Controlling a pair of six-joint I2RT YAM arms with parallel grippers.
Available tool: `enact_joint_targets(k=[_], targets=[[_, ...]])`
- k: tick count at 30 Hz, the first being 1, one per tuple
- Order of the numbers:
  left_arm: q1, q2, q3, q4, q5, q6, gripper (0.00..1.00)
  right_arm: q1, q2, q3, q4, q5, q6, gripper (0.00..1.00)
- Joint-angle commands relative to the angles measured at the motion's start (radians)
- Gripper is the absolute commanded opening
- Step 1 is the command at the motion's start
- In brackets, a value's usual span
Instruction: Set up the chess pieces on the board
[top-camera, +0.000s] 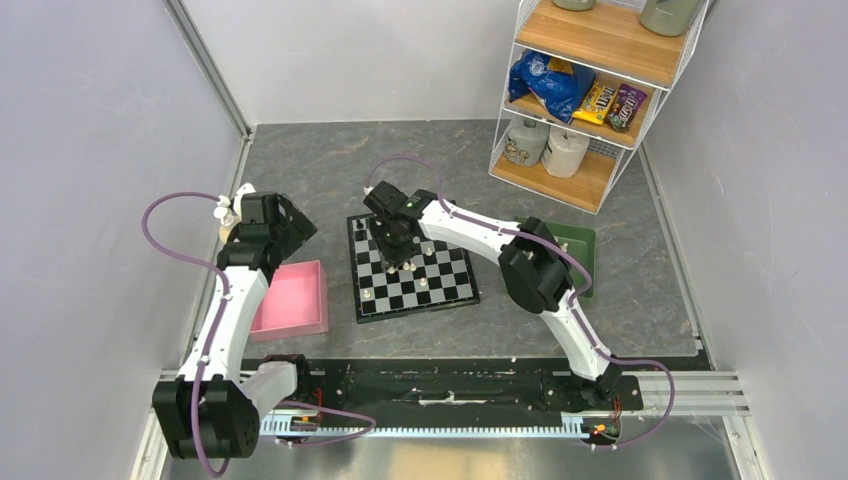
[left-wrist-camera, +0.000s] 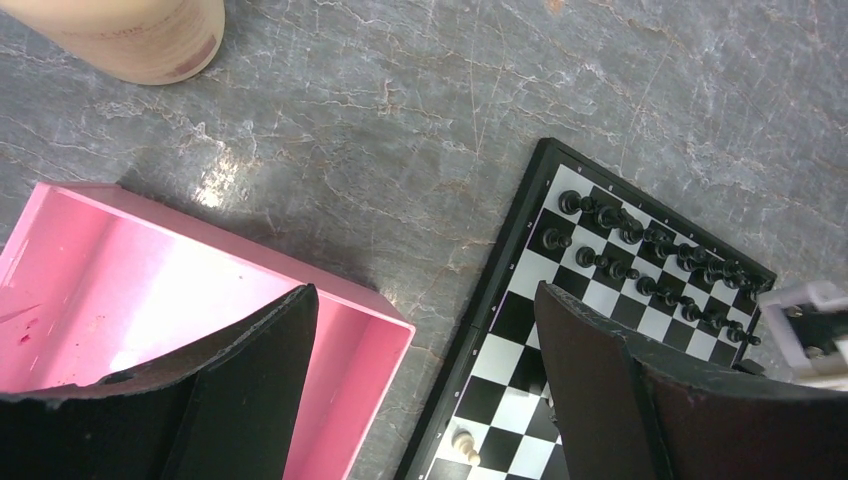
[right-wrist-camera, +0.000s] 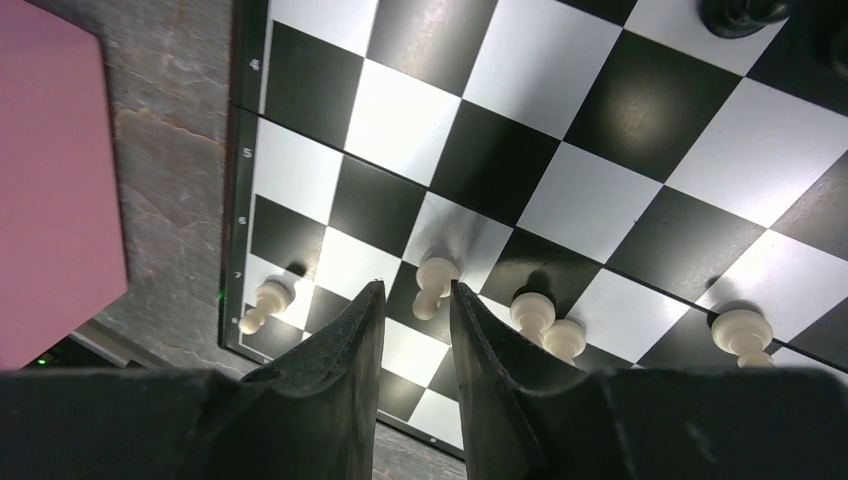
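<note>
While the right arm (top-camera: 480, 235) reached from its base at the near right, it bent at the elbow above the green tray (top-camera: 585, 245) and stretched leftward over the board (top-camera: 445, 285), with the wrist turned down at the squares. The right gripper (right-wrist-camera: 413, 290) hung over the left half of the board, jaws only a little apart, a narrow gap showing between the black fingers (right-wrist-camera: 340, 350). A white pawn (right-wrist-camera: 434, 283) stood upright on the board in line with that gap, and no finger was seen touching it.

The left arm (top-camera: 235, 300) rose from the near left, ran toward the far side along the left wall and turned rightward at the wrist. The left gripper (left-wrist-camera: 425, 290) hung with its jaws wide apart and nothing between them, above the bench (top-camera: 320, 170) where the pink tray (left-wrist-camera: 200, 230) neared the board's left edge. A cream container (left-wrist-camera: 130, 40) stood farther off.

The board lay flat at mid-bench, its sides running near to far but turned slightly. The black pieces (left-wrist-camera: 650, 255) stood in two rows along its far edge, and other white pieces (right-wrist-camera: 530, 310) stood upright and scattered on the nearer rows
</note>
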Motion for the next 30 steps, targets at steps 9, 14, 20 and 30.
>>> enact_joint_targets(k=[9, 14, 20, 30], targets=[[0.005, -0.021, -0.004, 0.039, 0.007, 0.028, 0.86, 0.010, 0.014, 0.036, -0.021, 0.008, -0.012, 0.25], [0.005, -0.020, -0.008, 0.040, 0.007, 0.026, 0.86, 0.022, 0.009, 0.035, -0.023, 0.008, -0.020, 0.17], [0.004, -0.018, -0.009, 0.041, 0.010, 0.024, 0.86, 0.058, -0.033, 0.002, -0.022, 0.006, -0.023, 0.16], [0.005, -0.016, -0.014, 0.044, 0.014, 0.022, 0.86, 0.095, -0.056, -0.058, -0.016, -0.001, 0.003, 0.15]])
